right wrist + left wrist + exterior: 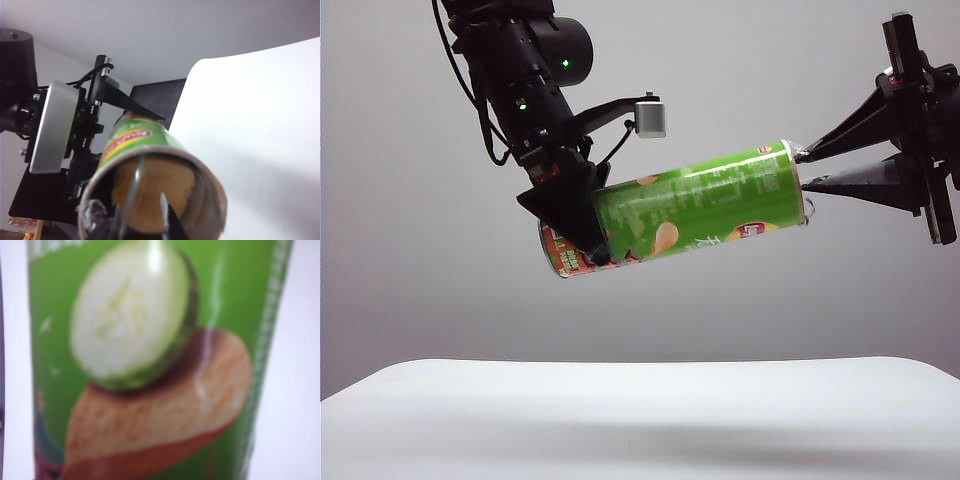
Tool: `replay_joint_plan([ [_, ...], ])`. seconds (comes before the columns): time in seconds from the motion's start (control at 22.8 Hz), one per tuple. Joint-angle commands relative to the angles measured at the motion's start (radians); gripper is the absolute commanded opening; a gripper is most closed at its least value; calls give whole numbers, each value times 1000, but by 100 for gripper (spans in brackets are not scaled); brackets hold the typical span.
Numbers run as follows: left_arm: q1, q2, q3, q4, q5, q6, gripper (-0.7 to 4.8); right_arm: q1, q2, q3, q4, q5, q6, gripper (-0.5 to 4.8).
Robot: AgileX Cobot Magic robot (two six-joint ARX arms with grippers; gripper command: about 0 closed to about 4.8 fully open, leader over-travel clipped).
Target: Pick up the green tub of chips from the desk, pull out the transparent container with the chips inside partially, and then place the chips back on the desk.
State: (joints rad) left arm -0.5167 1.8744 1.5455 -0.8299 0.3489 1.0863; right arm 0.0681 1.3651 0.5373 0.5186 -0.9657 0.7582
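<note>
The green tub of chips (pixel 710 200) hangs tilted in the air above the desk (pixel 640 420), orange-red end low on the left. My left gripper (pixel 585 225) is shut on it near that end; the tub's label (pixel 150 290) fills the left wrist view and hides the fingers. My right gripper (pixel 802 168) is at the open silver-rimmed mouth on the right. In the right wrist view its fingers (pixel 167 220) reach into the mouth (pixel 132 137) and close on the end of the transparent container (pixel 136 185) holding the chips (pixel 155 185).
The white desk (pixel 250 125) lies well below both arms. The left arm's silver camera box (pixel 650 115) sticks out above the tub. A dark panel (pixel 155 95) stands beyond the desk's edge.
</note>
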Motion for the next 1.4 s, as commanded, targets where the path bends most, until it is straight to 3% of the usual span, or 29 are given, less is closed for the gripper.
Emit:
replay_joint_plan([
  [0.04,-10,-3,2,9,23,2,237,1,-3,4,24,-21,-6,116],
  [0.48,-59,-3,2,76,31,0,236,1,-3,4,24,-51,-6,114],
  [0.53,-60,-3,2,77,31,0,236,1,-3,4,24,-51,-6,98],
  [0.61,-60,-3,2,77,30,-3,236,1,-3,4,25,-55,-8,6],
  [0.66,-60,-3,2,75,30,-3,236,1,-3,4,25,-55,-13,-8],
  [1.4,-19,-3,2,19,-34,-19,236,-23,-3,3,24,-61,-57,-7],
])
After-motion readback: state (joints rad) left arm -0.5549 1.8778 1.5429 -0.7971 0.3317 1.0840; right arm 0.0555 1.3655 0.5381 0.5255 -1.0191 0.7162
